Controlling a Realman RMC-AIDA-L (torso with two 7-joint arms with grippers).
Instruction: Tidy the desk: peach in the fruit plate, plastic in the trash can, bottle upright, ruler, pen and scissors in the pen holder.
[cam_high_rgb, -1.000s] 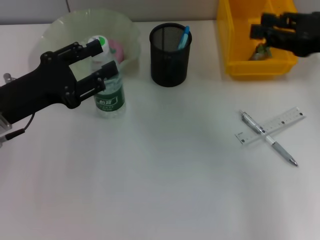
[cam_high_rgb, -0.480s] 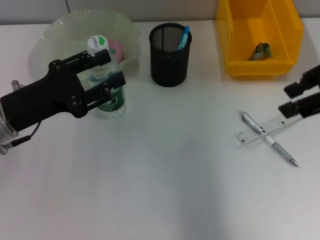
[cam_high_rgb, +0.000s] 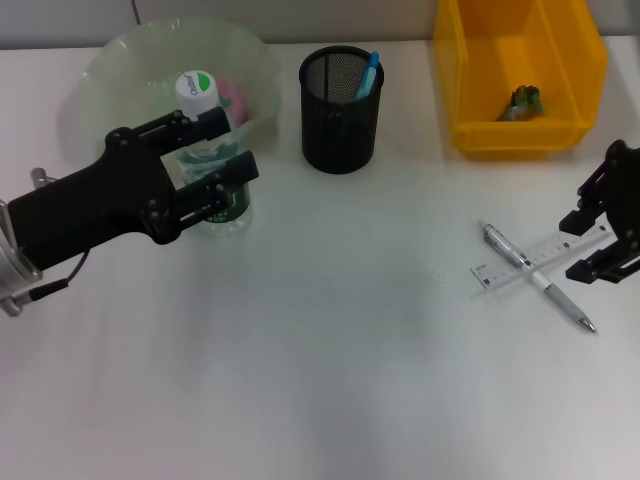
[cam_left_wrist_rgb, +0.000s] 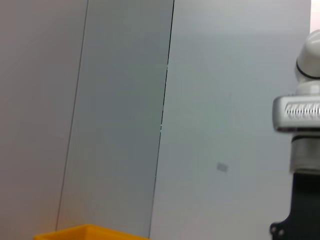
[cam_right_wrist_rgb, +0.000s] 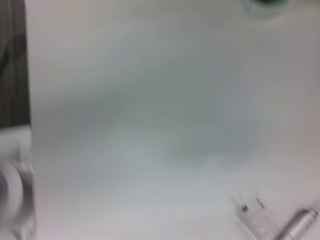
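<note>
The bottle stands upright in front of the fruit plate, a pale green bowl with the pink peach in it. My left gripper is open, both fingers over the bottle with nothing between them. The clear ruler and the silver pen lie crossed at the right; both also show in the right wrist view, ruler and pen. Over the ruler's far end, my right gripper is open. A blue handle sticks out of the black mesh pen holder; I cannot tell whether it is the scissors.
The yellow trash can stands at the back right with a crumpled piece of plastic inside. A corner of it shows in the left wrist view, below a grey wall. White table stretches across the middle and front.
My right arm came down from over the yellow trash can to the ruler and pen. My left gripper slid a little to the right above the bottle, which stayed put.
</note>
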